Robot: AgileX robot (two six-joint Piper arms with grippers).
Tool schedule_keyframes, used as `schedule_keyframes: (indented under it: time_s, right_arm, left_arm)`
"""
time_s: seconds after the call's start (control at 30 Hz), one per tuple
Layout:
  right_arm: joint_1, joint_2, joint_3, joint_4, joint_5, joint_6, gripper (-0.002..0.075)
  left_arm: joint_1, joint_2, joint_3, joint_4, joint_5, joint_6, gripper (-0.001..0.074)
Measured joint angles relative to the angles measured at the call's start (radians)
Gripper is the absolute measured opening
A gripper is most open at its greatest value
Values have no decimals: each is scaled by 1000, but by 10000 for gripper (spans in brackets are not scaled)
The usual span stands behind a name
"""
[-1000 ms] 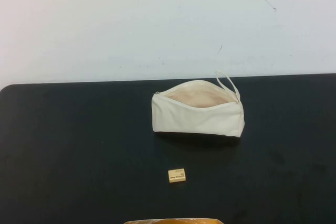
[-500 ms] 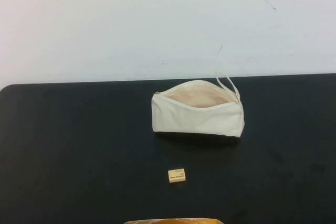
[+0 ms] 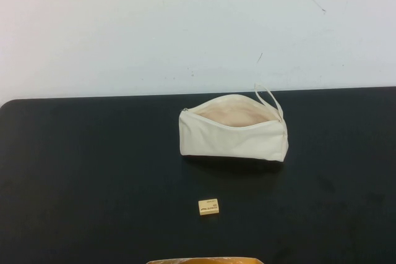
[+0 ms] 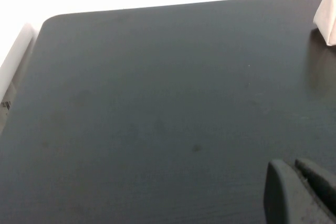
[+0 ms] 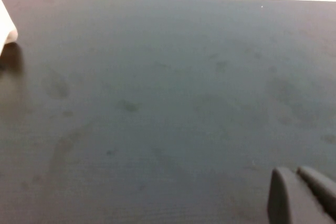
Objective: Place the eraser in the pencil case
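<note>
The tan-yellow eraser (image 3: pixel 208 207) lies on the black table (image 3: pixel 93 171) near the front, below the pencil case. The cream-white pencil case (image 3: pixel 233 130) lies at the middle back, its zip open and pale pinkish lining showing, its loop strap (image 3: pixel 268 97) at the right end. A corner of the pencil case shows in the left wrist view (image 4: pixel 326 17) and in the right wrist view (image 5: pixel 6 27). Neither arm shows in the high view. My left gripper (image 4: pixel 294 169) hangs shut and empty over bare table. My right gripper (image 5: pixel 295 174) also hangs shut and empty over bare table.
A white wall (image 3: pixel 185 23) stands behind the table's far edge. A tan-orange object (image 3: pixel 204 260) pokes in at the front edge of the high view. The table's rounded far left corner (image 4: pixel 50 22) shows in the left wrist view.
</note>
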Motion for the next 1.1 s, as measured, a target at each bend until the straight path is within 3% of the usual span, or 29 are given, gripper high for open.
schedule_keyframes:
  time_s: [0.33, 0.43, 0.6, 0.67, 1.1]
  right_arm:
    - [0, 0, 0, 73, -2, 0, -1]
    - [0, 0, 0, 250, -2, 0, -1]
    - [0, 0, 0, 813, -8, 73, -1]
    - [0, 0, 0, 929, -24, 59, -1]
    - [0, 0, -8, 1000, -61, -233, -1]
  left_arm:
    - [0, 0, 0, 75, -5, -2, -1]
    - [0, 0, 0, 88, -5, -2, -1]
    - [0, 0, 0, 91, -5, -2, -1]
    - [0, 0, 0, 93, -5, -2, -1]
    - [0, 0, 0, 93, -5, -2, -1]
